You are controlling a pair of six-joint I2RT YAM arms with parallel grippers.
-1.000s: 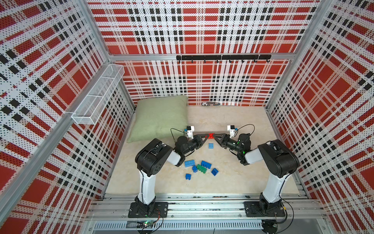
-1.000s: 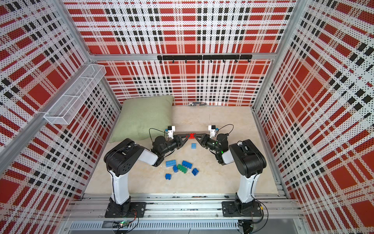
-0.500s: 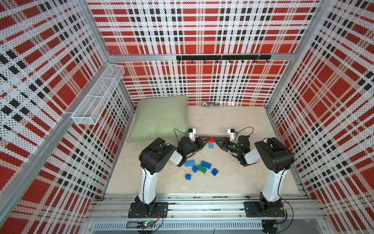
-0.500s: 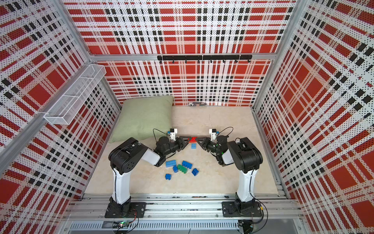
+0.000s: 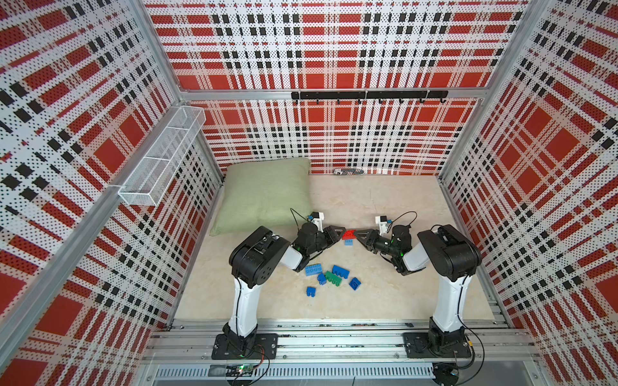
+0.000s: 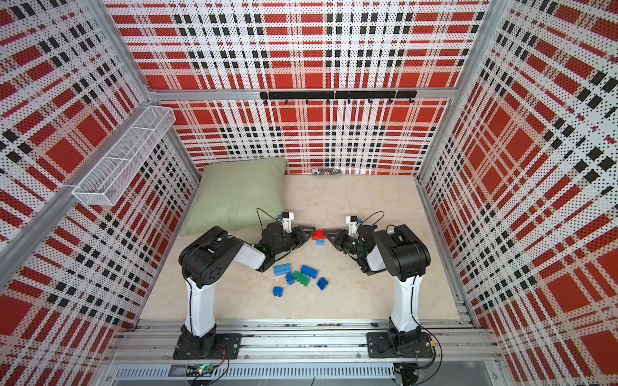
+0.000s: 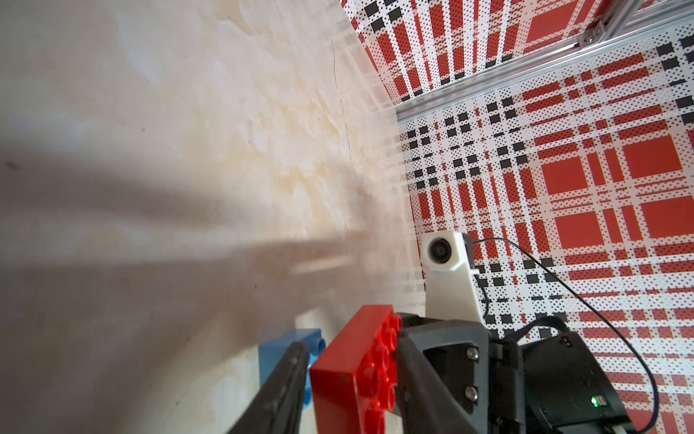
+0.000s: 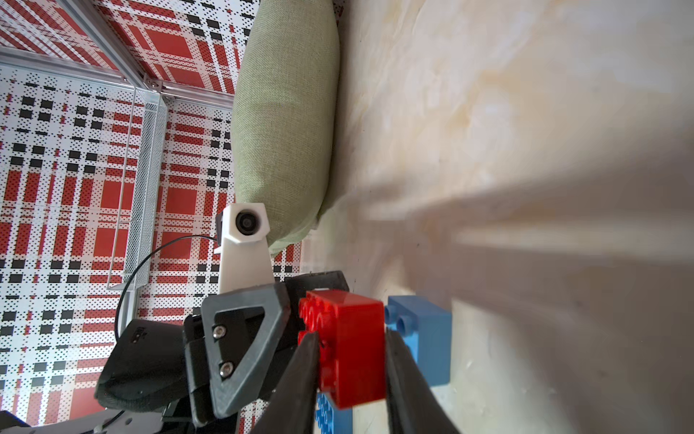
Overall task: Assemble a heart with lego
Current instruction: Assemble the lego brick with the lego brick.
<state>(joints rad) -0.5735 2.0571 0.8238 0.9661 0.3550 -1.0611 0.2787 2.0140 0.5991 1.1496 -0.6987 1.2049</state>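
Observation:
In both top views my two grippers meet nose to nose over the red lego brick (image 5: 347, 233) (image 6: 319, 234). My right gripper (image 8: 351, 375) is shut on it, one finger on the studs and one on the flat underside. My left gripper (image 7: 353, 383) is open around the same brick, and a thin gap shows beside its finger (image 7: 285, 390). A light blue brick (image 8: 424, 338) (image 5: 348, 242) sits studs-up on the table, right under the red one and offset from it. Whether they touch I cannot tell. No joined heart shows in any view.
Several loose bricks lie nearer the front: a light blue one (image 5: 313, 269), a dark blue one (image 5: 341, 271), a green one (image 5: 333, 278) and small blue ones (image 5: 311, 291). A green pillow (image 5: 264, 194) fills the back left. A wire basket (image 5: 160, 160) hangs on the left wall.
Both grippers have come down with the red brick to just over the light blue brick. My left jaws have opened off the red brick, while the right stays shut on it.

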